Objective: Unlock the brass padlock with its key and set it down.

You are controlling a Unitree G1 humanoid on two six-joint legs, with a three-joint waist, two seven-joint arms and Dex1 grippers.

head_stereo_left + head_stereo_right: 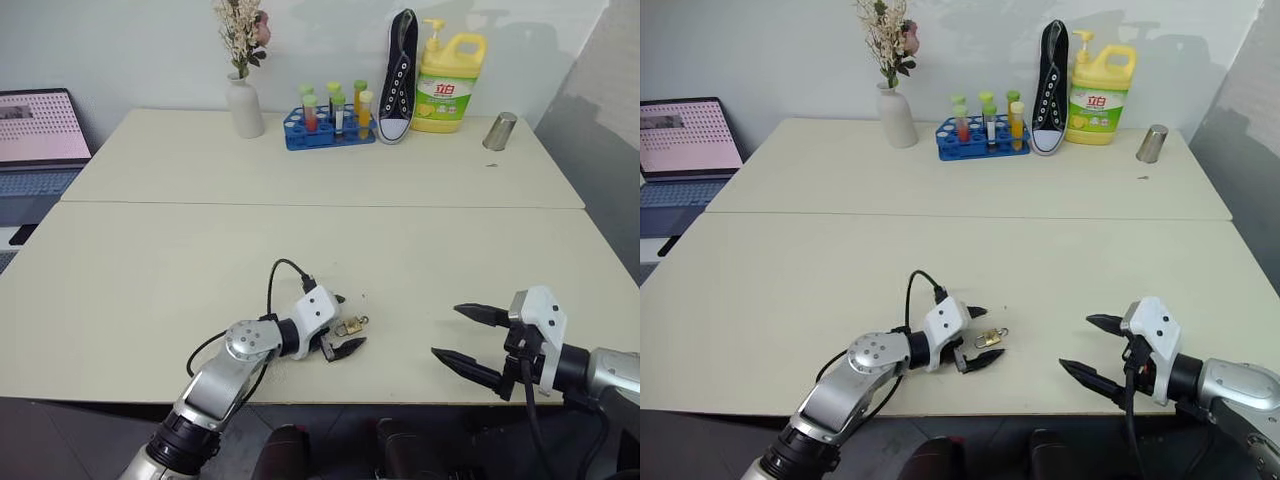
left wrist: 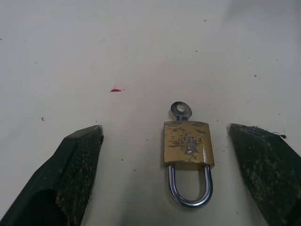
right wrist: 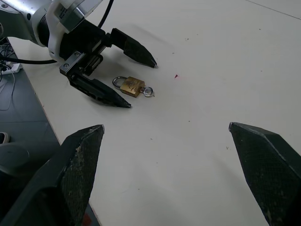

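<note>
Lying near the table's front edge (image 1: 300,395), the brass padlock (image 2: 188,143) sits untouched between the left pincer's (image 1: 341,322) spread fingers; right pincer (image 1: 468,339) gapes apart.

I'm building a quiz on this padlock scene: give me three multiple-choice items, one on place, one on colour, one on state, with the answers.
1. Where does the brass padlock lie?
A. on the table between the left gripper's open fingers
B. inside the blue tube rack
C. beside the right gripper

2. What colour is the detergent bottle at the table's far edge?
A. red
B. yellow
C. black

3. How does the key stand?
A. held in the right gripper
B. lying apart from the padlock
C. seated in the padlock's body, its round head sticking out

Answers:
1 A: the left wrist view shows the padlock flat on the table with a finger on each side.
2 B: its body is yellow with a green label.
3 C: the key's head shows at the end opposite the shackle.
</note>
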